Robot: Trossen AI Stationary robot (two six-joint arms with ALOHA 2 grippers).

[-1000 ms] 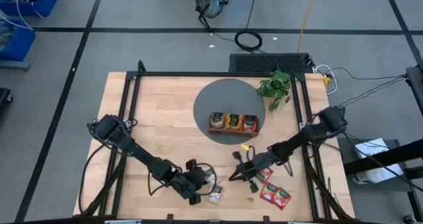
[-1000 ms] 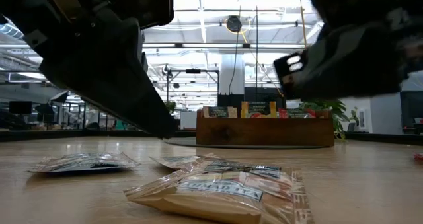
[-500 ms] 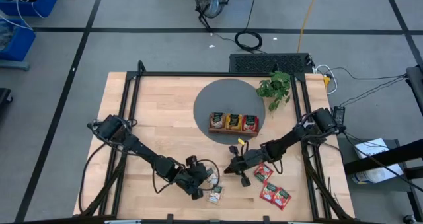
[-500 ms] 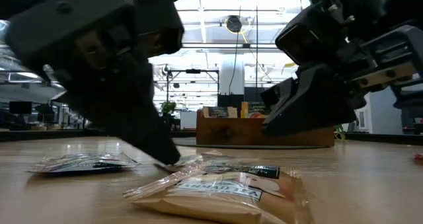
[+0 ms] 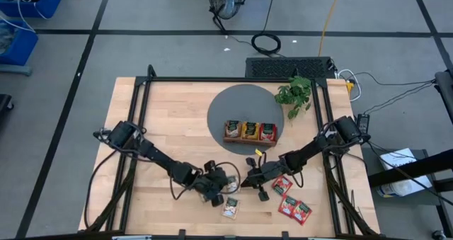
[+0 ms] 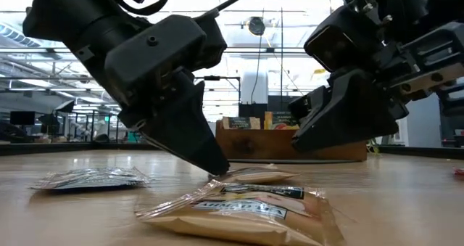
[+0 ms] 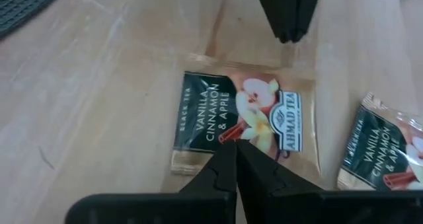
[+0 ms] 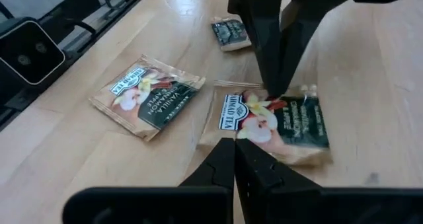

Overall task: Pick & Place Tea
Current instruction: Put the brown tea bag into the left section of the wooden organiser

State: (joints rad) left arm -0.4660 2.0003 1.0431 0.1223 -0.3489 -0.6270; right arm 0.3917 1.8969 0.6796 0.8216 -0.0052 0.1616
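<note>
A pale "Vanilla Cinnamon & Apple" tea sachet (image 7: 244, 121) lies flat on the wood between my two grippers, near the table's near edge. My left gripper (image 5: 221, 188) is shut, with its tips on that sachet (image 8: 268, 121). My right gripper (image 5: 248, 178) is shut too and hangs just right of the sachet, its tips (image 6: 296, 146) clear of the table. A second pale sachet (image 5: 231, 210) lies nearer the near edge (image 6: 239, 213). A dark sachet (image 6: 90, 177) lies to the left. Red sachets (image 5: 294, 208) lie to the right. My left gripper presses its shut fingertips (image 6: 216, 167) down on the sachet's printed face near one edge (image 7: 228, 148). It comes slanting from above and from the table's left. The sachet lies flat on the wood under the tips.
The brown wooden tray (image 5: 250, 139) with sachets in its compartments stands on a round grey mat (image 5: 233, 105) farther back. A green plant (image 5: 294, 93) sits at the far right. Black frame rails run along both table sides. Bare wood lies left of centre.
My left gripper has swung toward the far edge and a little toward the right, tipping down onto the pale sachet, which has slid rightward along the wood. My right gripper moved left toward that sachet, then held still.
</note>
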